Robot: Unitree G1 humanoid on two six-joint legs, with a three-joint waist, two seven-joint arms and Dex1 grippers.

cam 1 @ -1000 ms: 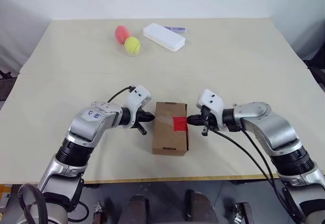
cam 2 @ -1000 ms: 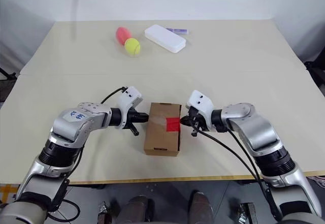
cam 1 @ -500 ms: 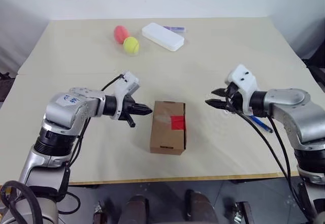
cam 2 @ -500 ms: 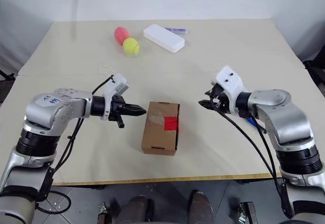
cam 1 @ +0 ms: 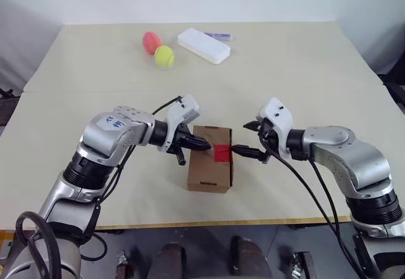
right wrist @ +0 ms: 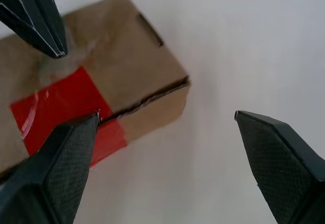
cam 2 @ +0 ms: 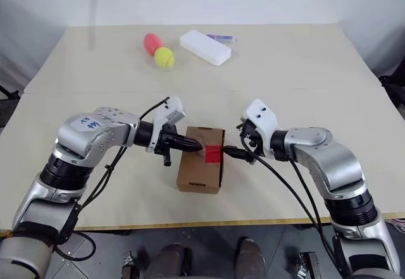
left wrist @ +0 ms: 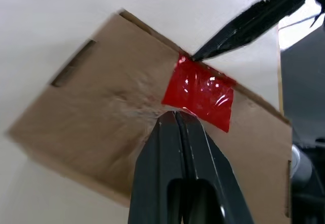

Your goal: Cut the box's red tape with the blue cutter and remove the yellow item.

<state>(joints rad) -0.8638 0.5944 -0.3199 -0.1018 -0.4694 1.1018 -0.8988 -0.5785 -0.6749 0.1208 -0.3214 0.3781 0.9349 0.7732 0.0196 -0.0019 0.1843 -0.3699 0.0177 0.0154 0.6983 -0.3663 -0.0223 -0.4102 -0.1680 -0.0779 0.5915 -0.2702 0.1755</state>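
Centrally, in the lower middle of the left eye view, the box (cam 1: 211,163) lies flat on the table (cam 1: 95,83). Its long axis runs from the near table edge toward the far edge, slightly tilted, with one short end facing the lower edge of the frame. The red tape (cam 1: 223,153) sits on the top face at the box's right-hand long edge, toward the far end, and folds over that edge onto the side, where the flap seam shows as a dark gap in the right wrist view.

To the left of the tape, the left gripper (cam 1: 201,144) points rightward and slightly down over the box top, its two black fingers pressed together, their joined tip just at the tape's edge in the left wrist view. From the right, the right gripper (cam 1: 251,140) points leftward toward the box with its fingers spread wide apart; its lower finger's tip (right wrist: 76,137) is at the tape on the box's edge, while the other finger stands clear over bare table.

Well apart, in the upper middle of the frame, lie a pink-red ball (cam 1: 150,41), a yellow-green ball (cam 1: 164,55) touching it, a white case (cam 1: 204,45), and a small purple stick (cam 1: 219,36) just behind the case.
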